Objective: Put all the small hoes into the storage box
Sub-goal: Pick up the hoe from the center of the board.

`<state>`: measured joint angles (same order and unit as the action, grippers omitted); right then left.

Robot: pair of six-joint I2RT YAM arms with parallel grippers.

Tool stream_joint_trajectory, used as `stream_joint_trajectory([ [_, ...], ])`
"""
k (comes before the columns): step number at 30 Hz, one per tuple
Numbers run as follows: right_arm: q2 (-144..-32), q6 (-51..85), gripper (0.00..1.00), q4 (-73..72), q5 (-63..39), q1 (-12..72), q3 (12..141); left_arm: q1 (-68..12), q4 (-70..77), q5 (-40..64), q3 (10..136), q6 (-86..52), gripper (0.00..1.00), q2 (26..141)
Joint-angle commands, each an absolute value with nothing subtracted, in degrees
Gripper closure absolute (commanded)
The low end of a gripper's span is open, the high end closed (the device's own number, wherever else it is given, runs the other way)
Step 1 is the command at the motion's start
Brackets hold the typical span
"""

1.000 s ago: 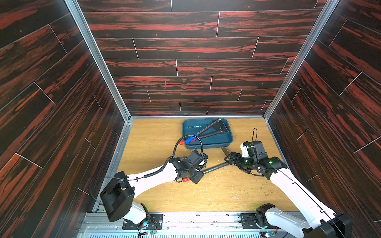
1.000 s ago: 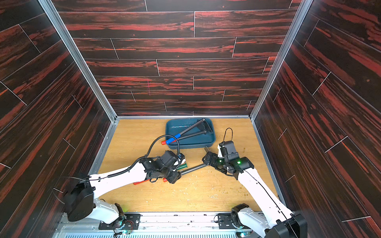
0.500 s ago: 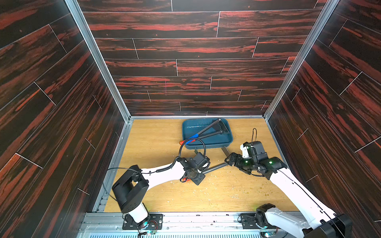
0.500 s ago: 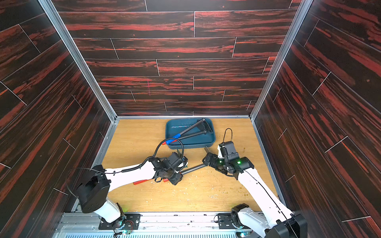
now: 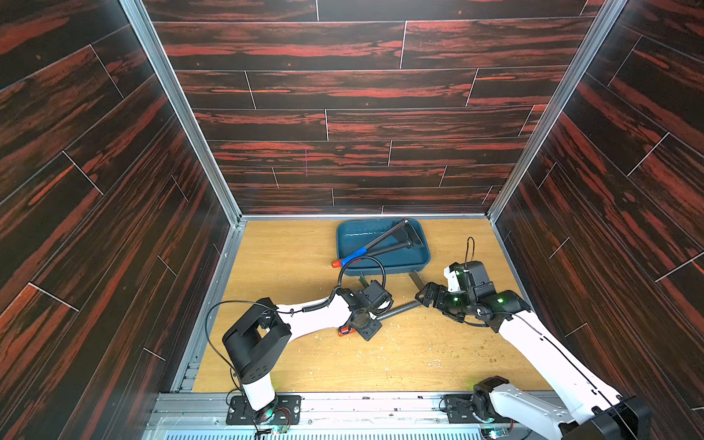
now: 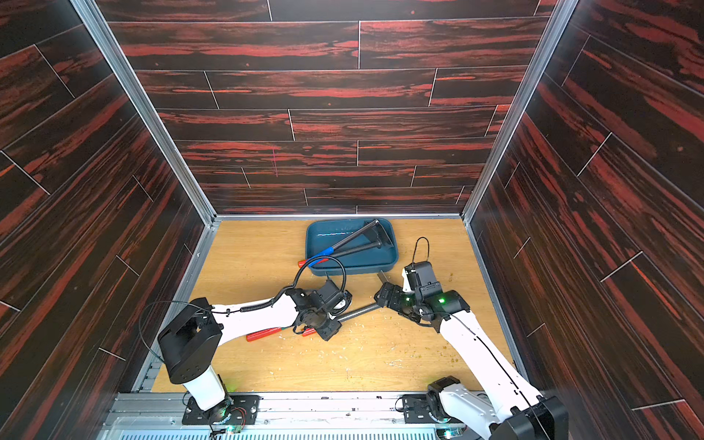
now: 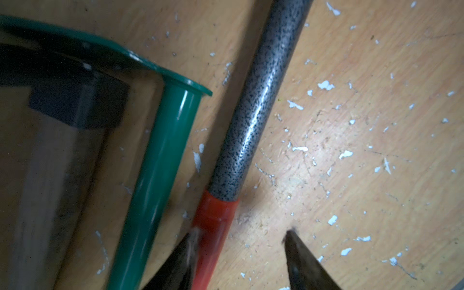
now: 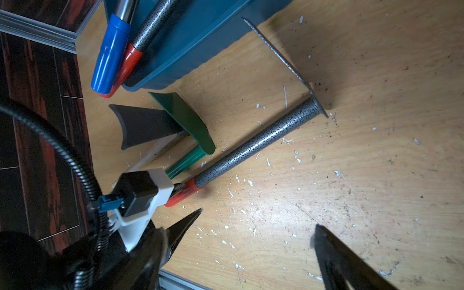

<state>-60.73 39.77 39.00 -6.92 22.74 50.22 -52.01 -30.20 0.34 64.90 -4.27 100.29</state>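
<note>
On the table (image 5: 419,362), middle: the small hoe (image 5: 400,309) is lying flat, outside the storage box. Its blade (image 8: 283,57) is standing on edge near the box's near right corner, and its red grip (image 7: 213,221) is pointing toward the left edge.
Storage box (image 5: 404,266): it is sitting at the far edge. Two other hoes (image 5: 384,237) are resting in it slantwise, grips overhanging the near left corner. It looks too short for them to lie straight.
Left gripper (image 7: 241,237): it is standing released astride the red grip, with one finger (image 7: 175,263) touching it and the other apart. Nothing is clamped yet. The sleeved end is probably being chosen as less slippery than the shaft.
Right gripper (image 8: 258,218): it is hanging spread wide over bare table near the blade end, holding nothing. It seems to be keeping clear.
Neighbours: a green hoe (image 7: 155,175) and a wooden-handled hoe (image 8: 148,125) are lying just beside the small hoe, on the box side, crowding the touching finger.
Step, my reading: the left gripper is getting set to close on the grip, and the lift is not yet begun.
</note>
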Motion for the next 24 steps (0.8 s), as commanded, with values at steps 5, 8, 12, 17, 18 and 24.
stream_joint_trajectory([
  [5, -60.4, 39.1, 0.05, 38.6, -7.4, 22.5, 50.2, -51.0, -32.4, -0.8, 67.1, -2.9, 0.41, 102.4],
  [8, -60.4, 39.0, 0.05, 38.8, -7.2, 22.5, 50.5, -50.8, -32.4, -0.2, 67.6, -2.6, 0.42, 103.9],
  [12, -60.2, 39.1, 0.05, 38.8, -7.2, 22.5, 50.4, -50.5, -34.4, 0.1, 67.9, -2.4, 0.43, 105.3],
  [17, -60.0, 39.3, 0.05, 38.9, -7.3, 22.5, 50.0, -50.4, -33.9, 1.0, 68.5, -2.6, 0.44, 106.4],
  [18, -60.1, 39.2, 0.05, 39.0, -7.2, 22.5, 50.1, -50.4, -33.7, 1.2, 68.7, -2.7, 0.45, 106.6],
  [24, -59.8, 38.9, 0.05, 39.8, -6.6, 22.4, 50.6, -50.4, -33.4, 2.6, 71.3, -2.5, 0.49, 108.9],
])
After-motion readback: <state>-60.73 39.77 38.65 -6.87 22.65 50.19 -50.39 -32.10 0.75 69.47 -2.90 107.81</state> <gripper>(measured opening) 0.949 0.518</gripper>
